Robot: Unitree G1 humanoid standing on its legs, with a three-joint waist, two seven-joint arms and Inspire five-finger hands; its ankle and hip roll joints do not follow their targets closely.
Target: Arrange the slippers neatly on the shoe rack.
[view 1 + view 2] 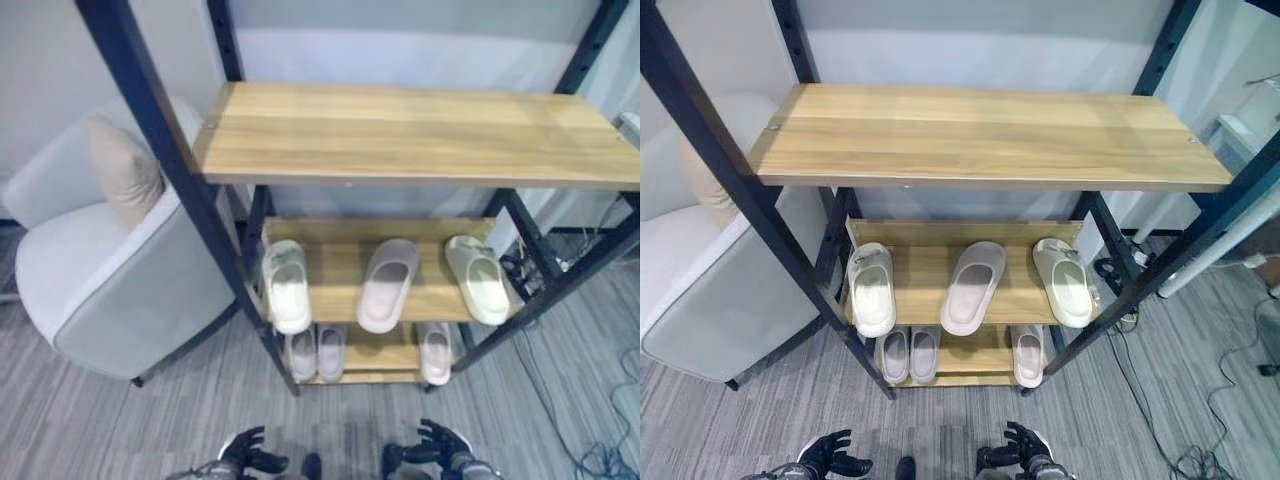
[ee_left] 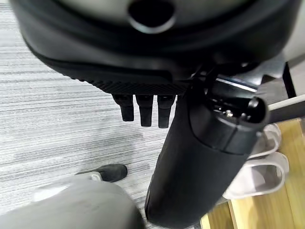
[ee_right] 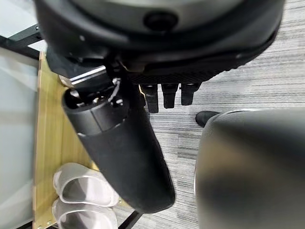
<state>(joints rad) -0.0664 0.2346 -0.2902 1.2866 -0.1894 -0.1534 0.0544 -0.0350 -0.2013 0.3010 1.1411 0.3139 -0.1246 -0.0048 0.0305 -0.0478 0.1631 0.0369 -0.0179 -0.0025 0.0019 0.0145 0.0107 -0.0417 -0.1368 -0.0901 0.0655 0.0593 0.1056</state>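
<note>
The shoe rack [image 1: 410,135] has a black frame and wooden shelves, and its top shelf is bare. Three slippers lie spaced apart on the middle shelf: a white one [image 1: 287,285] at the left, a pale pink one [image 1: 388,283] in the middle and a white one [image 1: 478,278] at the right. On the bottom shelf a pair [image 1: 316,352] lies at the left and a single slipper [image 1: 435,352] at the right. My left hand [image 1: 250,452] and right hand [image 1: 432,445] hang low in front of the rack, fingers relaxed and holding nothing. The right wrist view shows two slippers [image 3: 81,188] past the thumb.
A white armchair [image 1: 110,270] with a beige cushion [image 1: 125,170] stands close against the rack's left post. Cables [image 1: 590,440] trail on the grey striped floor to the right of the rack.
</note>
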